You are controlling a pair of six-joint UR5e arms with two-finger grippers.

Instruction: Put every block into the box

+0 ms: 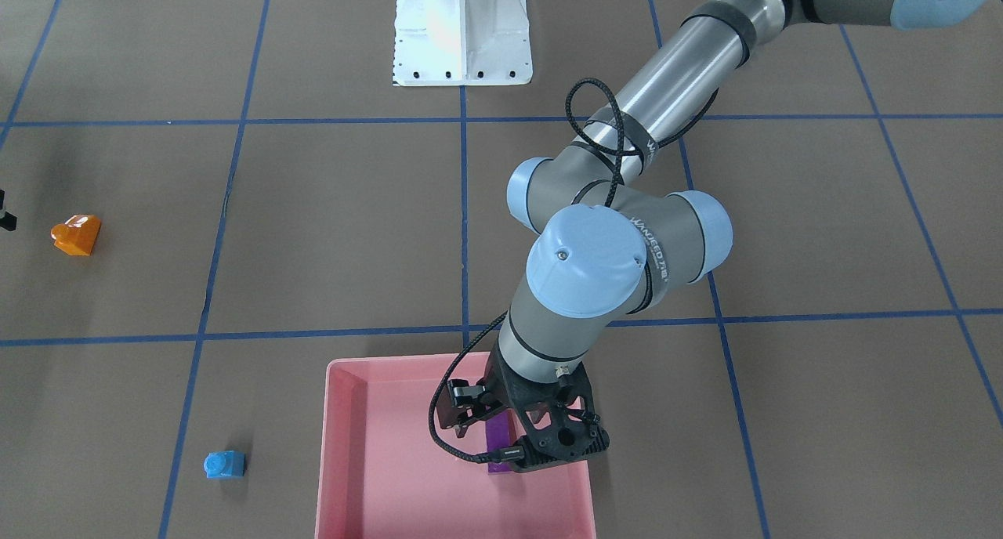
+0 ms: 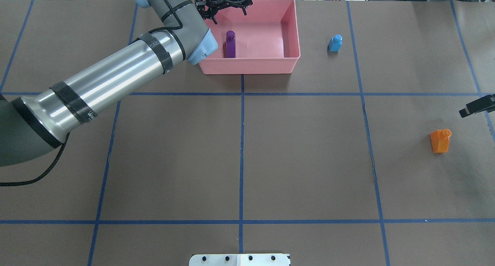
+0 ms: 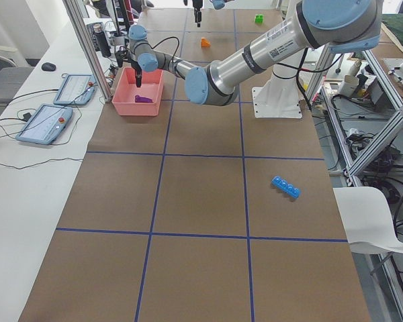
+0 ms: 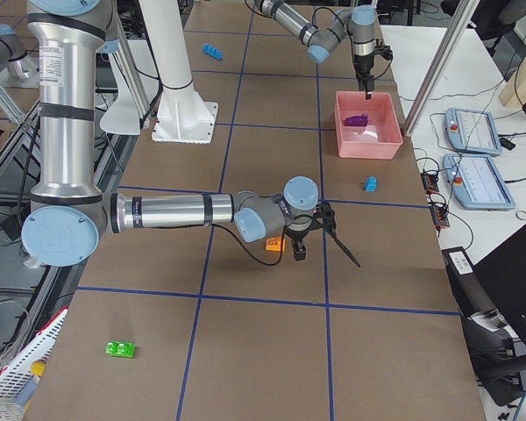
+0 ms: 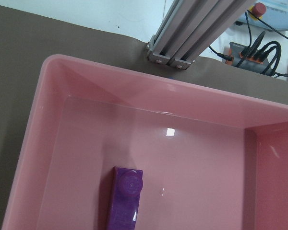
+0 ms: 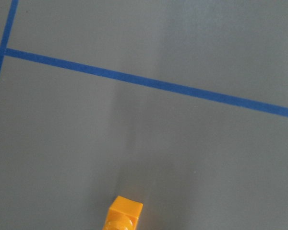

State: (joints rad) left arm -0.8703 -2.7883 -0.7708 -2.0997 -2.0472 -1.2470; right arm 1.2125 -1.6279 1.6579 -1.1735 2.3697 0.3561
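**Left forearm over the table, pincer above the pink box**

Left arm (image 2: 112,78), with its silver forearm closest to the overhead camera, reaches across the brown table (image 2: 309,161) to the far edge.

1. Left gripper (image 2: 228,14): it hangs over the box (image 2: 251,67), near the wall on the robot's left. In the overhead view the black fingers stand spread apart. They pinch nothing and touch nothing that I can see.
2. Purple brick (image 2: 230,45): it lies on the box floor under the left gripper and apart from it, by the box's left wall. The left wrist view looks straight down on its stud end, with no finger showing.
3. Small blue brick (image 2: 335,43): it stands on the table just outside the box, on the robot's right of it.
4. Orange brick (image 2: 440,140): it sits on the table well to the robot's right, far from the box.
5. Right gripper (image 4: 326,253): it hovers near the orange brick, not touching it. In the right-side view its two fingers appear spread, and nothing sits between them. Only one finger enters the overhead view.
6. Long blue brick (image 3: 285,187): it lies on the table far out on the robot's left, well apart from the box.
7. Green brick (image 4: 120,349): it lies on the table far out on the robot's right, beyond the orange brick.
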